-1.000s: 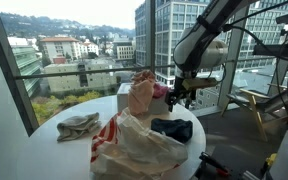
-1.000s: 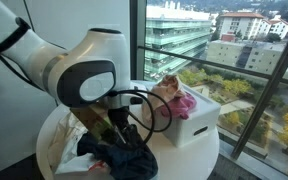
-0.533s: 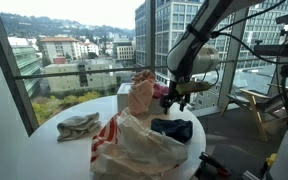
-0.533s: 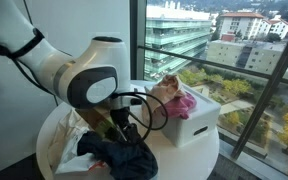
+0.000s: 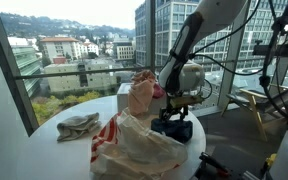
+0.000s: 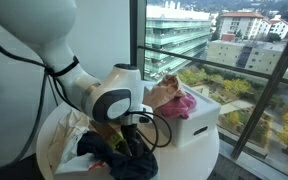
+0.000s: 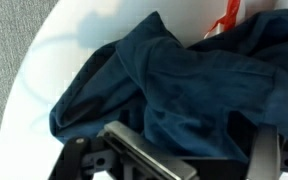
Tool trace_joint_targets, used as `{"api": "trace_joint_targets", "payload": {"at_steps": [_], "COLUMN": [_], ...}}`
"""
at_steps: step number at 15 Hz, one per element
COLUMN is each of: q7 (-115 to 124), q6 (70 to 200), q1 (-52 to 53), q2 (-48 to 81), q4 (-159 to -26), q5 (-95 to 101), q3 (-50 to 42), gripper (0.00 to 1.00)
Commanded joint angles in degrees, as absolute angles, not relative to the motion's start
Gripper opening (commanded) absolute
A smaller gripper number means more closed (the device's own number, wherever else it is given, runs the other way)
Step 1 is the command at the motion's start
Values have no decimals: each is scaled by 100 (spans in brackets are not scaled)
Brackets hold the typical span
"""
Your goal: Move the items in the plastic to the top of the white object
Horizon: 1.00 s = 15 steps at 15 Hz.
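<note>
My tool (image 5: 175, 111) has dropped from beside the white box (image 6: 196, 126) to just above the blue cloth (image 7: 174, 80) at the plastic bag's (image 5: 134, 148) edge. Its jaws stand wide, so I judge the next pickup is about to begin.

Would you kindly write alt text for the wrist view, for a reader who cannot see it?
A crumpled dark blue cloth fills most of the picture, lying on a round white table. The open gripper shows at the bottom edge, just above the cloth, and a bit of red and white plastic at the top right.
</note>
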<state>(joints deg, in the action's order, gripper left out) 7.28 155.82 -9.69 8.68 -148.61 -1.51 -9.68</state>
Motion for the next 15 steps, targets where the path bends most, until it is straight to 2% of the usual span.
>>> {"api": "trace_joint_targets", "payload": {"at_steps": [1,2,3,4,7,11,13,15], "q7": [555,508,488,492,609,964,1369,1965], "q6": [15655,15648,15589,15552,15539,15537,15669,15955], "q1": [-1033,-1060,-1075,-1076,-989,-764,-542,-252], "q2": [1596,1752,1853,1946,2038,1711,1408,992], "q4": [-14496,-14433,-14385,-14341,-14285,-14364,-14439,-14530], "q5": [-557,-659,-709,-745,-646,-323,30,597], "q3": [-893,-860,-841,-827,-889,-1142,-1384,-1721], "gripper": [100,75,74,68,42,16,9,13]}}
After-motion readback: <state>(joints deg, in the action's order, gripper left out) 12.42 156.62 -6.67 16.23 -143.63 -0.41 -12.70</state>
